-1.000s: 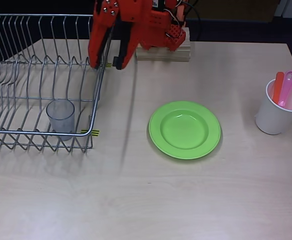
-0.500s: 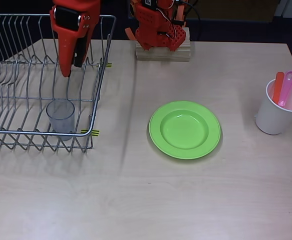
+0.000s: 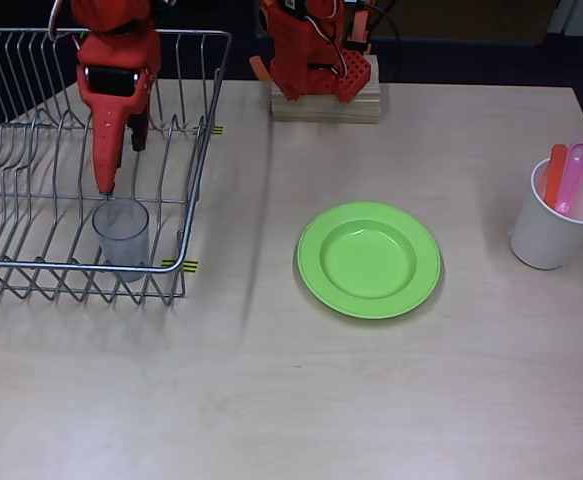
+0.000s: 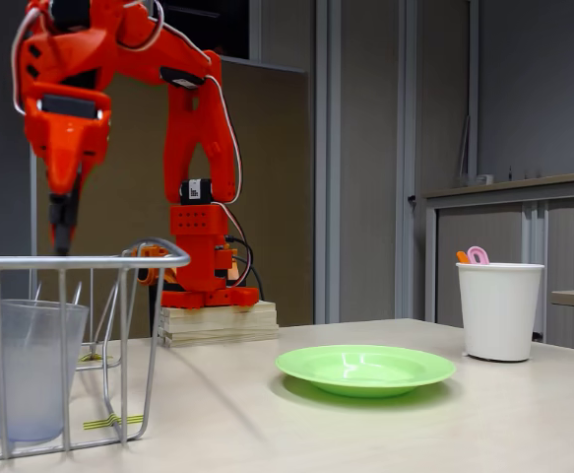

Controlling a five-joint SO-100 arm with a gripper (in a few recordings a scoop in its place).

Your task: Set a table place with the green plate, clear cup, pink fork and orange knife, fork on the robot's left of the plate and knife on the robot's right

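Above the wire dish rack (image 3: 31, 200) at the left of the pale wood-grain surface (image 3: 291, 400), we see the red-orange hand (image 3: 106, 185) pointing down, its tip just over the small translucent plastic cup (image 3: 121, 232) standing upright inside the rack's near right corner. We cannot tell how far the fingers are parted; they hold nothing. The round lime-green plate (image 3: 369, 260) lies mid-surface. Far right, the pink fork (image 3: 574, 175) and orange knife (image 3: 555, 173) stand in a white paper cup (image 3: 556, 225).
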